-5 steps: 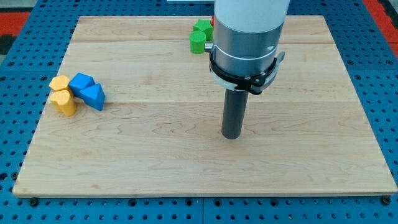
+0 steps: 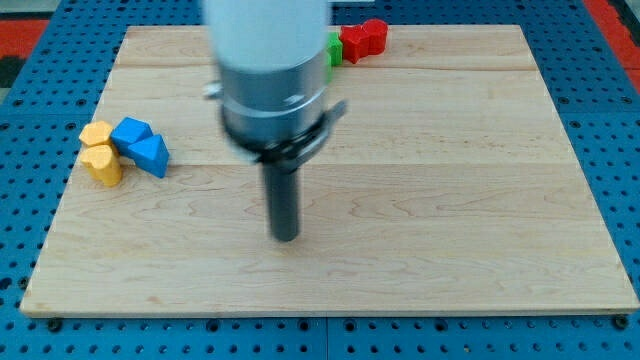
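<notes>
I am looking at a pale wooden board with visible grain, lying on a blue pegboard counter dotted with holes. My tip is moving just above bare wood near the board's middle, well apart from every block; the rod is smooth, dark and round, and there are no jaws. At the view's left, two yellow blocks are touching two blue blocks, faceted and matte. At the top, a red block is sitting beside a green block, mostly hidden behind the arm.
</notes>
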Controlling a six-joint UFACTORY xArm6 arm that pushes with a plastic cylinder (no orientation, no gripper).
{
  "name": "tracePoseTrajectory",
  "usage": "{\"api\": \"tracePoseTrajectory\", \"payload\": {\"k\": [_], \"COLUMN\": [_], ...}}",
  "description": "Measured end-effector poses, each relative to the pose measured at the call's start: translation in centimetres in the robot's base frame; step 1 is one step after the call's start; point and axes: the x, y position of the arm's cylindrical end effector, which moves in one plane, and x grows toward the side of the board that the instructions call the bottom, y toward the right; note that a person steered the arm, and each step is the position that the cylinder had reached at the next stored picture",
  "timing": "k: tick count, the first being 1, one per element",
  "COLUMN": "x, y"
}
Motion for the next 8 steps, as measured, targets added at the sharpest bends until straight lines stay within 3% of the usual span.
{"api": "tracePoseTrajectory", "payload": {"k": [2, 5, 7, 8], "x": [-7.5, -10.3, -9.6, -9.0], "y": [-11.7, -24.0, -22.2, -15.6]}}
